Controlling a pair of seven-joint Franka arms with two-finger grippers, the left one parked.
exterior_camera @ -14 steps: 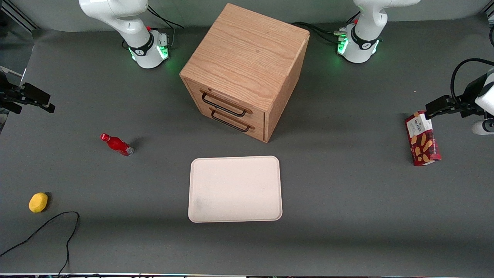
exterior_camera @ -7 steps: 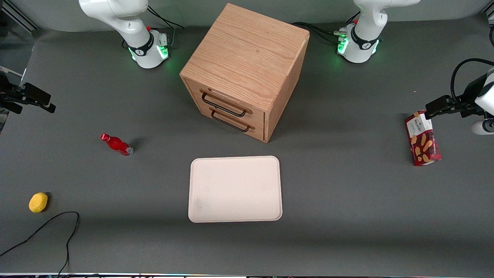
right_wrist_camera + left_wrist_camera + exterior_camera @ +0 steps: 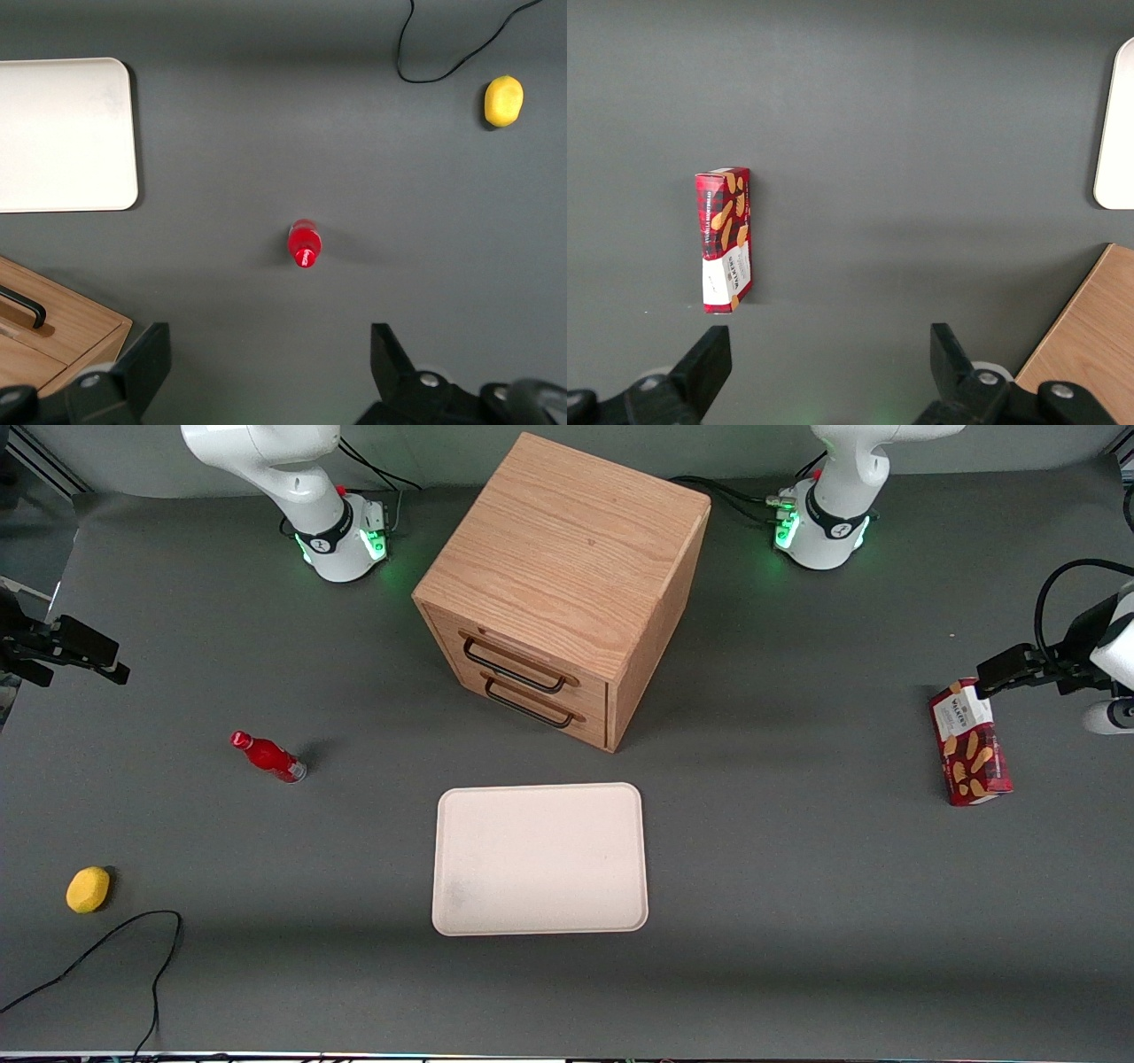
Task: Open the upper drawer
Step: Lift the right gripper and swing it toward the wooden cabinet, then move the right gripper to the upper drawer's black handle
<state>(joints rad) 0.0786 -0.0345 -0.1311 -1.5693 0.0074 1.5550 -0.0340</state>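
The oak cabinet [image 3: 567, 558] stands at the middle of the table. Its upper drawer [image 3: 521, 657] is the higher of two fronts and sits flush with the cabinet. A thin black bar handle [image 3: 512, 668] runs along it. The lower drawer [image 3: 532, 707] is flush too. My gripper [image 3: 104, 666] hovers well off at the working arm's end of the table, apart from the cabinet. In the right wrist view the gripper [image 3: 270, 363] is open, with only bare table between its fingers [image 3: 149, 359]. A corner of the cabinet [image 3: 62, 329] shows beside them.
A red bottle [image 3: 267, 756] [image 3: 305, 245] stands between my gripper and the cabinet. A cream tray [image 3: 540, 859] lies in front of the drawers. A yellow lemon [image 3: 88, 889] and a black cable [image 3: 106, 948] lie nearer the camera. A red biscuit box [image 3: 970, 744] lies toward the parked arm's end.
My gripper has crept a few pixels toward the cabinet. Nothing else has moved.
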